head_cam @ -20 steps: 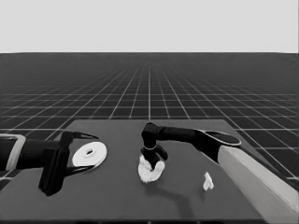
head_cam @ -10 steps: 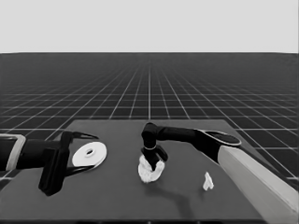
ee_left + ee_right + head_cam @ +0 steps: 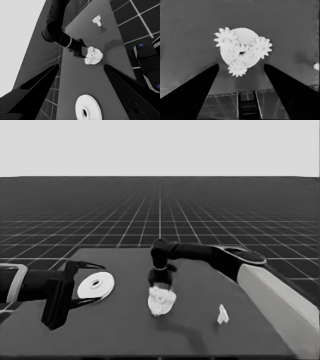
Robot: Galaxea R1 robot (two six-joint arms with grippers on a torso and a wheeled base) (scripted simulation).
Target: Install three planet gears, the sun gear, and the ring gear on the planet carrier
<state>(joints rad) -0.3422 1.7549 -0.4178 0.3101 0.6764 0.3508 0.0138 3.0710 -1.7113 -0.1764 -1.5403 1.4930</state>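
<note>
Gears first: in the right wrist view three planet gears (image 3: 227, 38) (image 3: 263, 46) (image 3: 238, 68) sit around the rim of the smaller round part (image 3: 243, 47), with a fourth small gear (image 3: 242, 51) meshed in the middle of them. In the head view that whole cluster (image 3: 161, 300) lies low in the centre of the frame on the dark table (image 3: 125, 335).

Nearest the camera, the thin white piece (image 3: 222, 314) stands off to the lower right, well apart from everything. At mid-left the larger round part (image 3: 96, 285) lies flat with nothing on it, between the fingers of the parked left gripper (image 3: 82, 285) — fingers spread, not touching it.

A bit farther back, the right gripper (image 3: 160, 279) hangs just above the gear stack — fingers apart, holding nothing, with the stack showing between them in its wrist view.
</note>
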